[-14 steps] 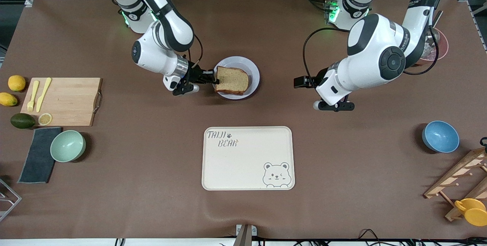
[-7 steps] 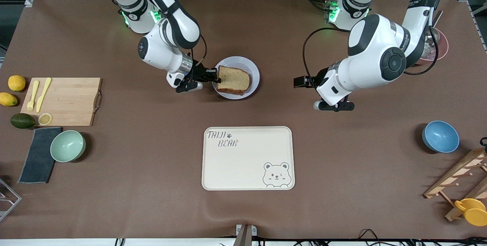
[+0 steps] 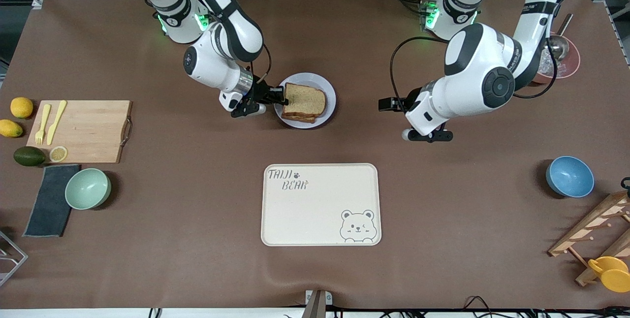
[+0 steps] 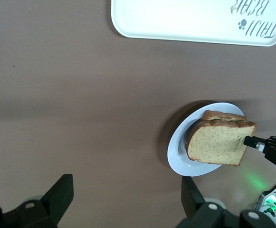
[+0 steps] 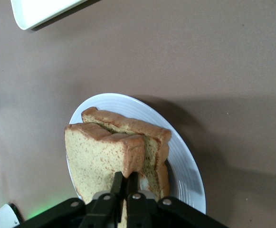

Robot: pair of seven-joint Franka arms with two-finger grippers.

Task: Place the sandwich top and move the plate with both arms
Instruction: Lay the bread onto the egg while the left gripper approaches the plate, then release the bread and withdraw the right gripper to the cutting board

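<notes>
Right gripper (image 3: 281, 101) is clamped on one edge of the sandwich top (image 3: 305, 101), held tilted over a lower slice (image 5: 149, 137) on the plate (image 3: 329, 92). Left gripper (image 3: 389, 105) is coming down, fingers spread wide, beside the plate. The tray (image 3: 321, 204), nearer the camera, reads "TAIJI BEAR".

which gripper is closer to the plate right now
Right. The right gripper is at the plate, over its rim toward the right arm's end, shut on the bread slice above it. The left gripper hangs open over bare table, clear of the plate toward the left arm's end.
</notes>
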